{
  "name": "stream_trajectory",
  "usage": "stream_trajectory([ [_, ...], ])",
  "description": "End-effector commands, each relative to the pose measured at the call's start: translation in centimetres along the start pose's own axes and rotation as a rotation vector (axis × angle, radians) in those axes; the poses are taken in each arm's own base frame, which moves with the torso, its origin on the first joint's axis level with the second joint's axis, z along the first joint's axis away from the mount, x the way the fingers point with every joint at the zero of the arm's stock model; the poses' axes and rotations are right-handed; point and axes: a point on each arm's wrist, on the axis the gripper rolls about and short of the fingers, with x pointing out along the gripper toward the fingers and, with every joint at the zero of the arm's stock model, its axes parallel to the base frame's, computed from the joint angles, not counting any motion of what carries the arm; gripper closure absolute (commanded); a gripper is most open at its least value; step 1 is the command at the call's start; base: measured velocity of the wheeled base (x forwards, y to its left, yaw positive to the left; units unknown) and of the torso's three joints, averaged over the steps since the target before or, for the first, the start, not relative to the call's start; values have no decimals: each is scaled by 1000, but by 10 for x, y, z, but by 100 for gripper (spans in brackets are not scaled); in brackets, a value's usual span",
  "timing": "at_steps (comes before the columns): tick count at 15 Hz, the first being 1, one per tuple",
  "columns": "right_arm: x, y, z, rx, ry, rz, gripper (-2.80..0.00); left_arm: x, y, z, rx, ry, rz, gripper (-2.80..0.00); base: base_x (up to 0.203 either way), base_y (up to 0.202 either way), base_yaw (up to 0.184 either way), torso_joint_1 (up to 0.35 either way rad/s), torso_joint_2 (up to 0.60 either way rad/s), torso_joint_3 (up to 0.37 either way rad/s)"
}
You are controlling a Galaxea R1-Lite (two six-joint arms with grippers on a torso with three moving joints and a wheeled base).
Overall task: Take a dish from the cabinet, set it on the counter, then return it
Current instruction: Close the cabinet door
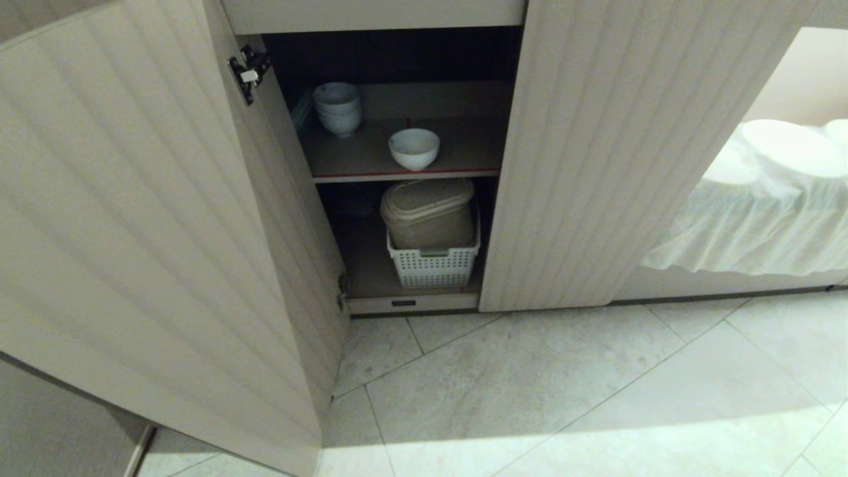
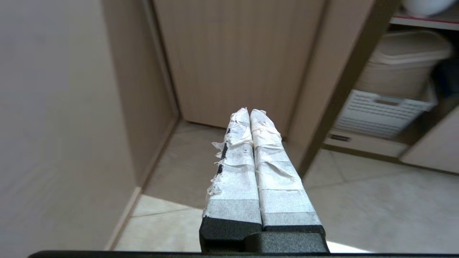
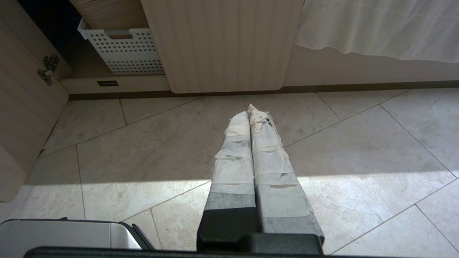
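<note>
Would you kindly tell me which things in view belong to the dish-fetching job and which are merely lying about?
Belong to the job:
- single white bowl, on the upper shelf
- cabinet, left door swung open
- left gripper, shut, empty
- right gripper, shut, empty, over the floor

Just lying about:
- stack of white bowls, behind on the same shelf
- white perforated basket holding a beige lidded container
- white cloth

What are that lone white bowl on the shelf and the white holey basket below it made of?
The single small white bowl looks like glazed ceramic: glossy, thick rim, though plastic is possible. The white perforated basket looks like moulded plastic: matt, with regular punched holes.
</note>
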Motion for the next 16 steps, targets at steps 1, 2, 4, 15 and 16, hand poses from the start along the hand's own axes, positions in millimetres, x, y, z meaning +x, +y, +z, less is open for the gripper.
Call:
stream_trajectory([
  [1,0,0,0,0,0,0,0,9,-3,5,-6,58,0,0,0,0,0,0,0,0],
  [2,0,0,0,0,0,0,0,13,-4,7,-22,72,-2,0,0,0,0,0,0,0],
  [4,0,0,0,0,0,2,0,24,-8,15,-58,92,-6,0,0,0,0,0,0,0],
  [15,0,0,0,0,0,0,0,38,-5,38,-249,114,-314,0,0,0,0,0,0,0],
  [16,0,0,0,0,0,0,0,40,-4,37,-254,122,-324,0,0,0,0,0,0,0],
])
